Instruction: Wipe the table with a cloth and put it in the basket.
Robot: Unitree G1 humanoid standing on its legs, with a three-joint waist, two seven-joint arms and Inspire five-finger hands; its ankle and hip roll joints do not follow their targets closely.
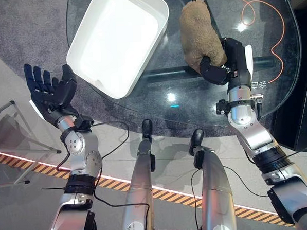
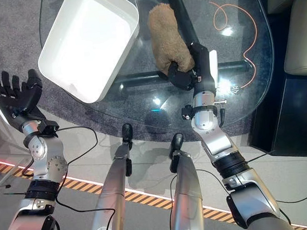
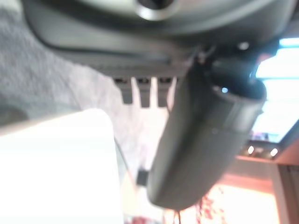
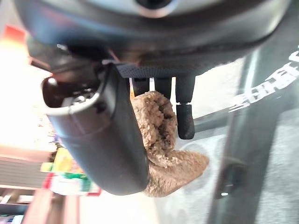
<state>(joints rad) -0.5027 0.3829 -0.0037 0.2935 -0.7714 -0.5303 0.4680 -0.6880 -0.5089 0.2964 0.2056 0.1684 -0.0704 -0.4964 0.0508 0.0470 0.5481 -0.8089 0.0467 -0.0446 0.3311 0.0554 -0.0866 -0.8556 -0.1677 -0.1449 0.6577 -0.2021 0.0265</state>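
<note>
— On the glass table (image 1: pixel 193 87), right of the white basket (image 1: pixel 116 39), what's the right hand (image 1: pixel 228 64) doing?
— Fingers curled round the near end of the brown fuzzy cloth (image 1: pixel 199 32).
— And the left hand (image 1: pixel 52 92)?
— Near-left of the basket, fingers spread wide, holding nothing.

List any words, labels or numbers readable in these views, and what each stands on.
White lettering on the glass table, beside the right hand: too small to read.
Same lettering in the right wrist view: blurred and cut off, unreadable.
White basket and brown cloth: no print visible.
</note>
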